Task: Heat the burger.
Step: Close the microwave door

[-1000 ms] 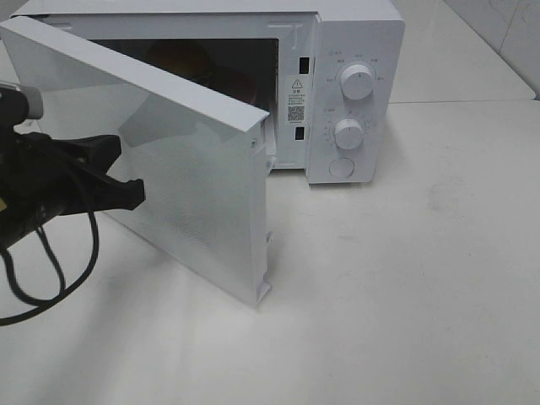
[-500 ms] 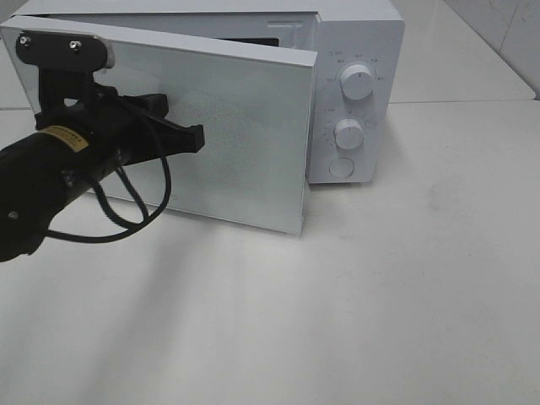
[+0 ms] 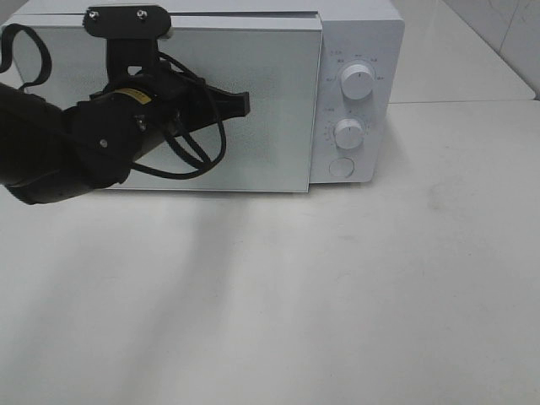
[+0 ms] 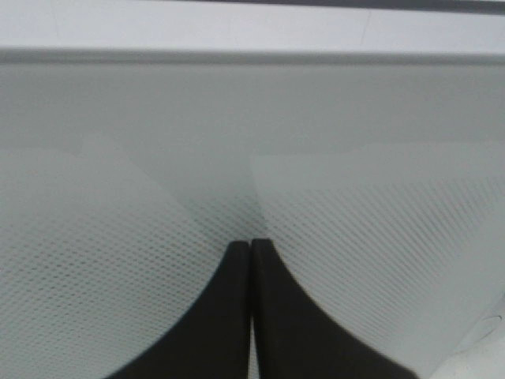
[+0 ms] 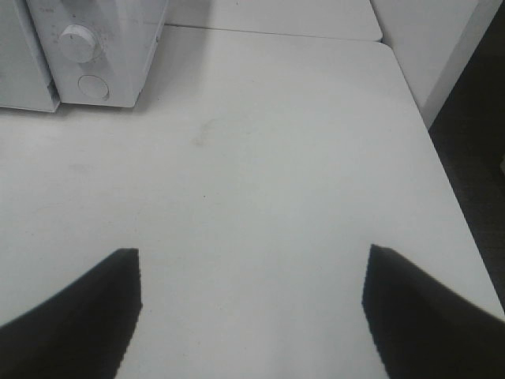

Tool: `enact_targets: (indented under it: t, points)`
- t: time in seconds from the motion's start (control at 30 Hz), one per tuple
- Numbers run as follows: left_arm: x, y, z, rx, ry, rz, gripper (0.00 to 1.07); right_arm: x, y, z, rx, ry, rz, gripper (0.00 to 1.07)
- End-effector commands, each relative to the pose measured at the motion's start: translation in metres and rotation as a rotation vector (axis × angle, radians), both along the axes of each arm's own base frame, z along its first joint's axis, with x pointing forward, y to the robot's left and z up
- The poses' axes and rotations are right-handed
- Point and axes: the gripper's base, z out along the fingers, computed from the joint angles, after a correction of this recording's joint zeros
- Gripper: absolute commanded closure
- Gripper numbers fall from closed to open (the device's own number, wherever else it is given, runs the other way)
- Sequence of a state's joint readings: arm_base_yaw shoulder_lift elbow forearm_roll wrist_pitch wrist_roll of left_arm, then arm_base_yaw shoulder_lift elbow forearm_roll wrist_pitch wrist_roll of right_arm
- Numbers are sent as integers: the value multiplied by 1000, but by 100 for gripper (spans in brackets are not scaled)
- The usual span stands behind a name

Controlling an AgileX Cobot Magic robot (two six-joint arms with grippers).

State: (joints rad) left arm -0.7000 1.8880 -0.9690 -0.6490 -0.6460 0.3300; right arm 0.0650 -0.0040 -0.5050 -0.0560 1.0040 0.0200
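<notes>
The burger is hidden from every view. A white microwave (image 3: 359, 42) stands at the back of the table with its door (image 3: 270, 126) almost shut, still slightly ajar. My left gripper (image 3: 245, 105) is shut with nothing in it, its black tips against the door's dotted panel (image 4: 355, 229), where the left wrist view shows the two fingers (image 4: 229, 316) pressed together. My right gripper (image 5: 251, 272) hangs open over bare table right of the microwave (image 5: 87, 47), holding nothing; it is outside the high view.
Two white knobs (image 3: 358, 82) (image 3: 348, 132) and a round button (image 3: 341, 167) sit on the microwave's right panel. The white table (image 3: 337, 295) spreads in front. Its right edge (image 5: 442, 166) drops to a dark floor, and a white wall panel stands beyond.
The microwave door swung from part open to nearly shut, with my left arm moving right and back against it. The cavity can no longer be seen.
</notes>
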Motion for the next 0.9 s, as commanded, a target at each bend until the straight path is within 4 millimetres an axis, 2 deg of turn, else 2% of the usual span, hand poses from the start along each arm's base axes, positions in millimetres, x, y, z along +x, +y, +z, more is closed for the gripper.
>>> enact_targets:
  t: [0.03, 0.23, 0.37, 0.5, 0.67, 0.7, 0.73, 0.77, 0.8, 0.83, 0.87, 0.9]
  points:
    - [12, 2, 9, -28, -55, 55, 107, -4, -1, 0, -4, -40, -8, 32]
    - [27, -7, 10, -28, -46, 94, 107, -4, -1, 0, -4, -40, -8, 32]
    - [27, -11, 12, 3, -44, 57, 107, -4, -1, 0, -4, -40, -8, 32]
    - [19, -17, 12, 4, 0, 11, 107, -4, -1, 0, -4, -40, -8, 32]
    - [-9, -30, 12, 21, 105, -108, 107, -4, -1, 0, -4, -40, -8, 32]
    - [-9, -30, 12, 21, 105, -108, 107, -4, -1, 0, -4, -40, -8, 32]
    - [-18, -33, 9, 45, 154, -157, 107, -4, -1, 0, -4, -40, -8, 32]
    - [-27, -34, 5, 55, 247, -215, 98, -4, -1, 0, -4, -40, -8, 32]
    - [-27, -34, 5, 55, 247, -215, 98, -4, -1, 0, -4, -40, -8, 32]
    - [-31, -35, 3, 61, 302, -251, 89, -4, -1, 0, -4, -40, -8, 32]
    - [-37, -35, 0, 70, 395, -307, 66, -4, -1, 0, -4, -40, -8, 32]
    - [-37, -35, 0, 70, 395, -307, 66, -4, -1, 0, -4, -40, -8, 32]
